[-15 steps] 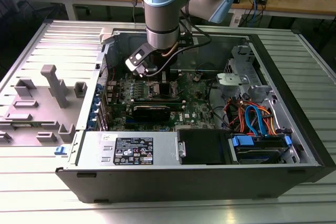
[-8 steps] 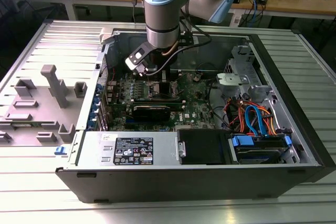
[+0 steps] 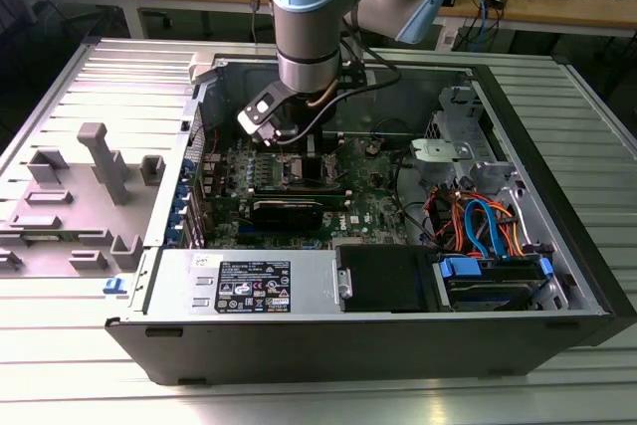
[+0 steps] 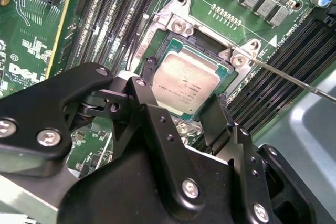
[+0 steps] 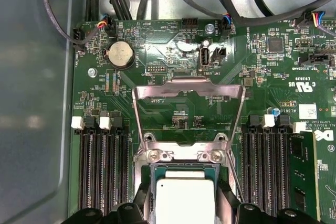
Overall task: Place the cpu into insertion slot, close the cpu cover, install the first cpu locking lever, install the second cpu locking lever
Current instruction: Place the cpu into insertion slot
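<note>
Claw (image 4: 182, 90) at cpu (image 4: 184, 81) in insertion slot (image 4: 199, 39) w/ cover (image 5: 190, 81) up

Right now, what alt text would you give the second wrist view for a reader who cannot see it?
A black claw hangs close over the silver-topped cpu, which lies in the insertion slot on a green motherboard. Long black memory slots flank the slot, and a thin metal lever juts from one corner.
</note>
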`<move>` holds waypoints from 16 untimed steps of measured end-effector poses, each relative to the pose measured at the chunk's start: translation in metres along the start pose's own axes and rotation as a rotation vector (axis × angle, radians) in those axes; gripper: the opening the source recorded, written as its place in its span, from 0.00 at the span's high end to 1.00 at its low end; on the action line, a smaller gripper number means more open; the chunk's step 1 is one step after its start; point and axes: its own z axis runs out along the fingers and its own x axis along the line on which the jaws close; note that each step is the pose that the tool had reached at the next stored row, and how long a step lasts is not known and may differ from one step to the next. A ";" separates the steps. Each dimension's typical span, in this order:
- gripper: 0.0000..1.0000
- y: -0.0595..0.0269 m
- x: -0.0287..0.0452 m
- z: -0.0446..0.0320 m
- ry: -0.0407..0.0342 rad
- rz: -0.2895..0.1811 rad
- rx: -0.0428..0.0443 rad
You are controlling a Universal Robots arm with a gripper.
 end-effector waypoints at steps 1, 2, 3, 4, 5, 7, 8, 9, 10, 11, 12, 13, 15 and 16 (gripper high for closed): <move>0.39 0.0000 -0.0002 0.0000 -0.0021 -0.004 0.0001; 0.39 0.0000 -0.0002 0.0000 -0.0024 -0.005 0.0001; 0.39 0.0000 -0.0001 0.0001 -0.0026 -0.007 0.0001; 0.40 0.0000 -0.0002 -0.0001 -0.0036 -0.008 0.0004; 0.45 0.0000 -0.0002 -0.0001 -0.0037 -0.009 0.0004; 0.45 0.0001 -0.0002 0.0001 -0.0047 -0.010 0.0002; 0.45 0.0002 -0.0001 0.0002 -0.0060 -0.014 0.0001; 0.45 0.0002 -0.0001 0.0002 -0.0062 -0.020 0.0002; 0.45 0.0002 -0.0001 0.0002 -0.0060 -0.026 0.0003; 0.45 0.0002 -0.0001 0.0002 -0.0055 -0.035 0.0006; 0.45 0.0001 -0.0002 0.0001 -0.0052 -0.040 0.0006; 0.45 0.0002 -0.0002 0.0002 -0.0051 -0.040 0.0006; 0.45 0.0002 -0.0002 0.0002 -0.0051 -0.040 0.0006; 0.45 0.0002 -0.0001 0.0003 -0.0048 -0.040 0.0004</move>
